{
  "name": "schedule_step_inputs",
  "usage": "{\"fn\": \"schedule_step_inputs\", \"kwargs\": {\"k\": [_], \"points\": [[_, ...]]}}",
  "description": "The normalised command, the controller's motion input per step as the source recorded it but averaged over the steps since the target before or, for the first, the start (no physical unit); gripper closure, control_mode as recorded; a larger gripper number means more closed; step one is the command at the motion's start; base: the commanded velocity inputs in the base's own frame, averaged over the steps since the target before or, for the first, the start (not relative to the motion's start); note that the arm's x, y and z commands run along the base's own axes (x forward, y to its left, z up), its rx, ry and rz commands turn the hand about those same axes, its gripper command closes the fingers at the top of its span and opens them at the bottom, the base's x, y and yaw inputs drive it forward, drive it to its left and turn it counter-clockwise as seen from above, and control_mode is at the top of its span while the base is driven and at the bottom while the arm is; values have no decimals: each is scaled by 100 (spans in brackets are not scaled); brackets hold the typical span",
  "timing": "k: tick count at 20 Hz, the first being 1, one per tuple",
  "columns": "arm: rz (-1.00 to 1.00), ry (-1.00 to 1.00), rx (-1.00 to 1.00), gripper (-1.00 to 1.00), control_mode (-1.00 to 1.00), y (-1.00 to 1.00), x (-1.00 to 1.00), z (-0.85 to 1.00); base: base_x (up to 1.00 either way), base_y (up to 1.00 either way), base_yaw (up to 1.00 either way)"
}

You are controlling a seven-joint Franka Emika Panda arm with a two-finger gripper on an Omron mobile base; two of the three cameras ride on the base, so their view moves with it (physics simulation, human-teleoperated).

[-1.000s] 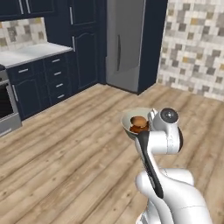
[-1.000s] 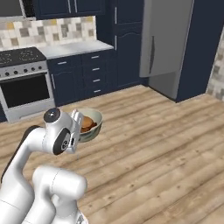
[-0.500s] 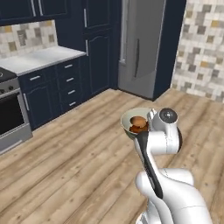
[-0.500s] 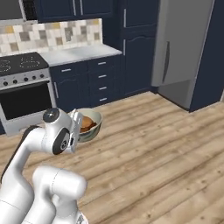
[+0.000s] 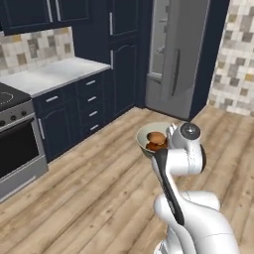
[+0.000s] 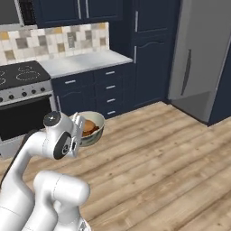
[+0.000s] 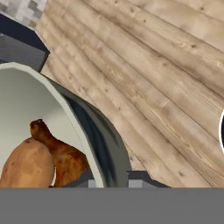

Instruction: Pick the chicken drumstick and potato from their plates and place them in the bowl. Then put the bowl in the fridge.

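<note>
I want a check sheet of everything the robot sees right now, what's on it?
Surface: wooden floor; grey counter beside the stove.
Job's things: bowl held up above the floor, with potato and chicken drumstick touching inside. Fridge ahead, door ajar.
Clutter: nothing seen.
Grippers: gripper shut on the bowl's rim.
Cables: nothing seen.
Surroundings: navy cabinets, tiled wall.
</note>
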Motion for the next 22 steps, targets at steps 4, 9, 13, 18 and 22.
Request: {"fn": "schedule_step_inputs", "kwargs": {"k": [4, 9, 13, 18, 22], "points": [[0, 0, 0, 100, 100, 0, 0, 0, 84, 40, -25], [0, 0, 0, 100, 100, 0, 0, 0, 77, 42, -31], [0, 0, 0, 100, 100, 0, 0, 0, 74, 43, -35], [0, 0, 0, 100, 100, 0, 0, 0, 75, 43, -34], [0, 0, 0, 100, 100, 0, 0, 0, 75, 43, -34]]}}
